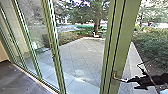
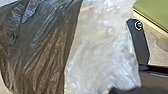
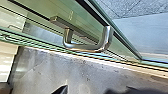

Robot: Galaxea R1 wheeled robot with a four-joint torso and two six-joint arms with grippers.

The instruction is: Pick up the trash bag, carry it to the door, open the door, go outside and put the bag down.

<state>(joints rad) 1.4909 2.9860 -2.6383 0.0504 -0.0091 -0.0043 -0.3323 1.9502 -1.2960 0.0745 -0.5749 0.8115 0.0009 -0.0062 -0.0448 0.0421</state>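
Bag: the trash bag (image 2: 100,47) sits close up in the left wrist view, part dark and see-through, part pale and milky, wrinkled all over.
Bag's lie: creases in the dark part run roughly along its border with the pale part; long axis and which way the neck points, cannot tell, as the bag runs past the edges of the view.
Left gripper (image 2: 123,91): right by the bag, mostly hidden; spread, closed or pinching, cannot tell.
Right gripper (image 1: 137,82): at the free end of the door handle (image 1: 117,78); spread or closed, and touching or just short, cannot tell.
Handle: bent metal bar on a narrow plate, fixed to the green door frame (image 1: 121,47).
Floor: indoors, dark grey (image 1: 15,78), scuffed and marked, with a pale strip (image 1: 33,78) along the foot of the glazing.
Room: tall glass panes in green uprights (image 1: 53,50); pale wall (image 1: 3,53) on the robot's left.
Ground outside: smooth light slabs nearest the glass, then grey paving (image 1: 80,53) with slanting joints.
Beyond: dense bushes (image 1: 150,45) to the right, a tree trunk (image 1: 97,22) past the paving.
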